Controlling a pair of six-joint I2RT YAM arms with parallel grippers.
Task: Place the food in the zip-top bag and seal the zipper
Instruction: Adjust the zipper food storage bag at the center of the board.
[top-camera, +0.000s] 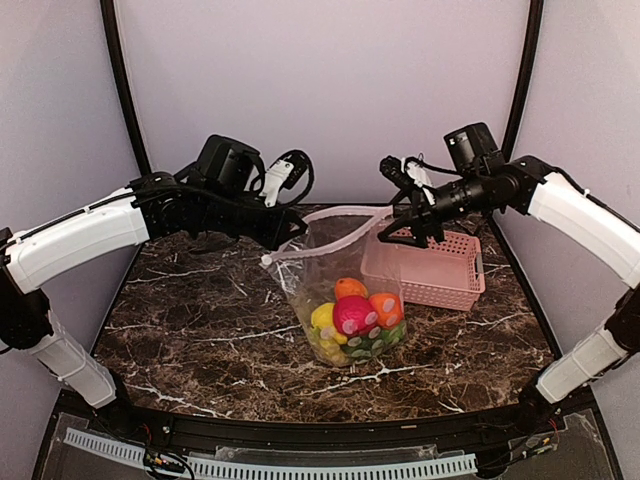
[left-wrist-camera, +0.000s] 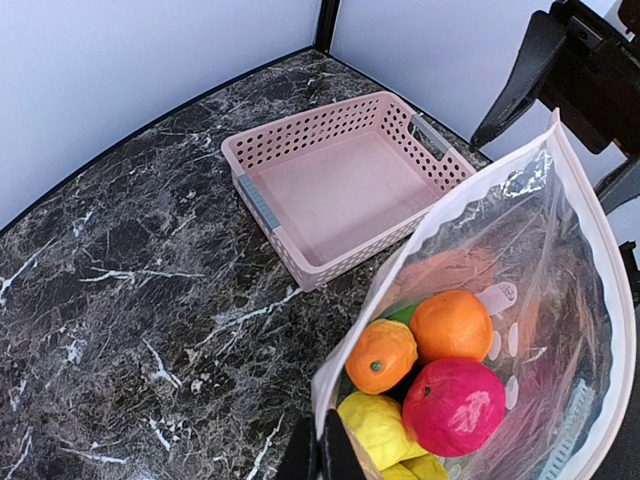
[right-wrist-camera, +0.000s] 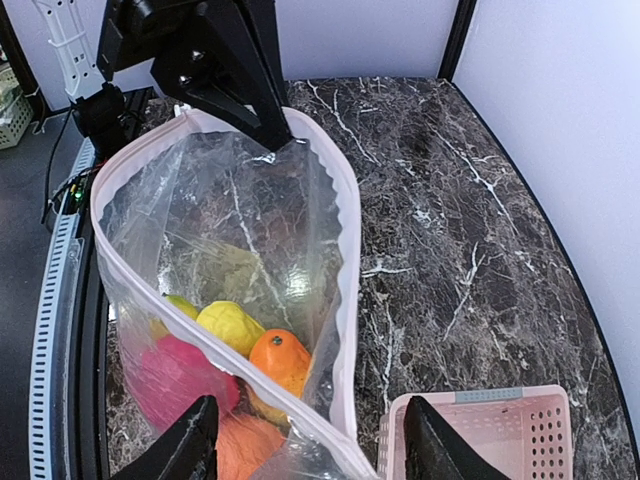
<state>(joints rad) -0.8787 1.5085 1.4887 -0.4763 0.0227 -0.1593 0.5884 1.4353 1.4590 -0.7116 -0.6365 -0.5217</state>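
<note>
Bag (top-camera: 330, 265) hanging mouth-up, its bottom sitting on the tabletop (top-camera: 200, 310), toy food (top-camera: 355, 315) lying heaped inside.
Left pincer (left-wrist-camera: 322, 455) is pinching one end of the bag's rim, fingers pressed together. Right pincer (right-wrist-camera: 310, 405) is standing spread wide, the zipper strip (right-wrist-camera: 347, 255) passing between its fingers. The strip is gaping unsealed. A pink basket (top-camera: 440, 280) is sitting just beside the bag.
</note>
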